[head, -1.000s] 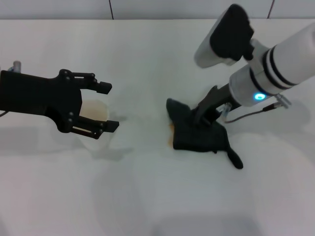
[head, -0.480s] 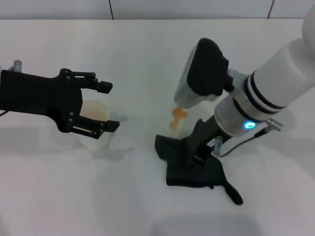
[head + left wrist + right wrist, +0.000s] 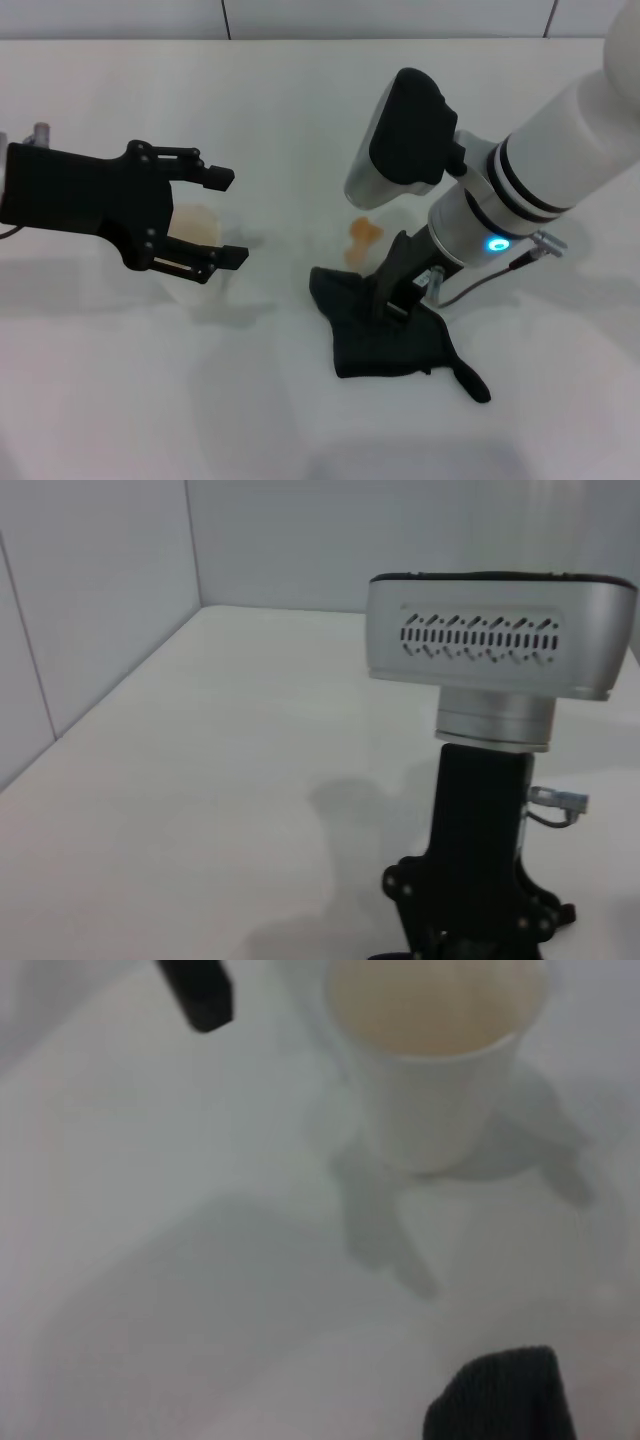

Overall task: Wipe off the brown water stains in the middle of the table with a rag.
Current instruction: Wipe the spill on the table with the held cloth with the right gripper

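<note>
A dark grey rag [image 3: 385, 338] lies crumpled on the white table [image 3: 300, 100], its narrow tail pointing to the near right. My right gripper [image 3: 408, 287] comes down onto its far edge and is shut on the cloth. Just beyond the rag, an orange-brown patch of the brown water stains [image 3: 362, 231] lies uncovered on the tabletop. A corner of the rag [image 3: 502, 1400] shows in the right wrist view. My left gripper [image 3: 228, 217] hangs open at the left, nothing in its fingers.
A small translucent cup [image 3: 197, 226] with a brownish inside stands under the left gripper; the right wrist view also shows the cup [image 3: 432, 1060] and one left fingertip [image 3: 197, 990]. The left wrist view shows the right arm's wrist housing [image 3: 500, 635].
My right gripper has dragged the rag toward the near edge and a little left, uncovering part of the orange-brown stain. The left arm has barely moved.
</note>
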### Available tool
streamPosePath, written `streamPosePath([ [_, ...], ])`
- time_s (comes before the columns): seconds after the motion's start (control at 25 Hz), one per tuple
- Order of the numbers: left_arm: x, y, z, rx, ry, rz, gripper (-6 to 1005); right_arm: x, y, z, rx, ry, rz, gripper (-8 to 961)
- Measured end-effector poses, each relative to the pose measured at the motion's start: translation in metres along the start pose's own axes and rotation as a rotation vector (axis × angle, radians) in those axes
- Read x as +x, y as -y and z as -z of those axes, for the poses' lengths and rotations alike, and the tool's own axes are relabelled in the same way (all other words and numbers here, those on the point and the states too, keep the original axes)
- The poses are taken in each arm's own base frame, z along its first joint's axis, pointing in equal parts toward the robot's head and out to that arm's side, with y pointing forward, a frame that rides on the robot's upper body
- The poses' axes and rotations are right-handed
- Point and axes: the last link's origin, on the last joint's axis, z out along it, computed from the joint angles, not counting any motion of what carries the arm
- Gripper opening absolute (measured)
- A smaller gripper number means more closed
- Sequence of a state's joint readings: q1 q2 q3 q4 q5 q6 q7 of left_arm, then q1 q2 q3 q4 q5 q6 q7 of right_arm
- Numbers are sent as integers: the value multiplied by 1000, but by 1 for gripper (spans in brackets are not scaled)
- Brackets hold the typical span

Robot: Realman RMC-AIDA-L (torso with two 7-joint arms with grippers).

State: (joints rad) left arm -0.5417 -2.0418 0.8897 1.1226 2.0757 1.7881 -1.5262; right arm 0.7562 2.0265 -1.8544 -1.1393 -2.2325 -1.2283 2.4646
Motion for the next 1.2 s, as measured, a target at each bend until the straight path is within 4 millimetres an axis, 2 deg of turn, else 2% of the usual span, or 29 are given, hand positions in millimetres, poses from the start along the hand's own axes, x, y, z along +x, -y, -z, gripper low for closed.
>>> streamPosePath([
  [0.48, 3, 0, -4, -1, -11, 4, 888, 3, 29, 7, 175, -38, -43, 80],
  [0.88, 3, 0, -6, 7, -22, 9, 888, 0, 36, 11, 207, -39, -47, 81],
  [1.2, 4, 1, -6, 10, -22, 9, 888, -11, 42, 18, 223, -29, -62, 81],
])
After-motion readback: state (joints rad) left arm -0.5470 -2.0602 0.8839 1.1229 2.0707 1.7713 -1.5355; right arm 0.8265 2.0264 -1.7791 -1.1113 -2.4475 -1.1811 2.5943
